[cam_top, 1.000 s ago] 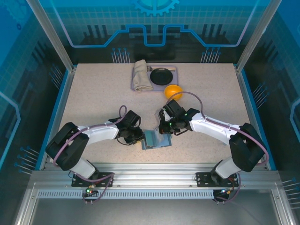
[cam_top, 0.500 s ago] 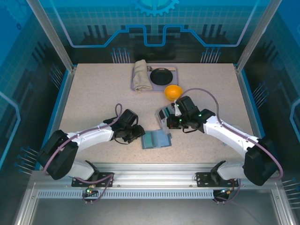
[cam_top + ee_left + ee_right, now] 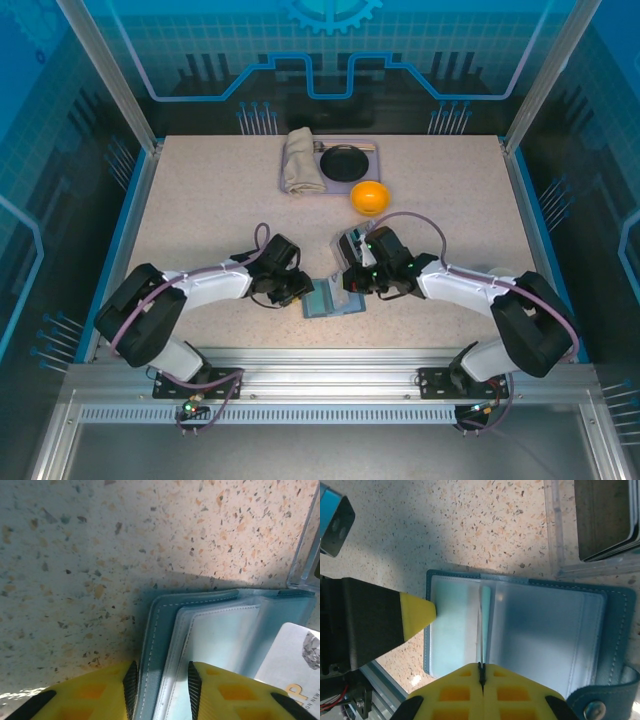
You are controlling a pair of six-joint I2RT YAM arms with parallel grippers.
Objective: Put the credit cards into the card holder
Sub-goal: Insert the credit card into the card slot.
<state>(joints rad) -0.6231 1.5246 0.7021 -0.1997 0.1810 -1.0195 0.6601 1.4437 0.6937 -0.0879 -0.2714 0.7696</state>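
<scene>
1. two wrist views add detail to the top one: the right wrist view gives the card holder (image 3: 545, 635) lying open on the desk (image 3: 200, 220), clear pockets up, with its snap tab (image 3: 592, 707) at the lower right of that picture.
2. my right fingers (image 3: 481, 677) are pressed together over the holder's middle fold, pinching a pale credit card (image 3: 483, 605) seen edge-on. the left wrist view shows its printed face tilted over the pockets.
3. my left fingers (image 3: 296, 291) stand apart with the holder's left cover edge between them. i cannot tell whether they pinch it or just straddle it.
4. from above, the holder sits between both sets of fingers, close to the desk's near edge and the metal rail (image 3: 320, 362).
5. a clear case (image 3: 555, 535) lies just beside the holder's far edge, with dark credit cards (image 3: 605, 520) stacked inside it.
6. open room: there is bare desk to the left of the holder and across the middle. the orange (image 3: 370, 197) bowl and the tray (image 3: 335, 189) sit farther back, well apart from the holder.
</scene>
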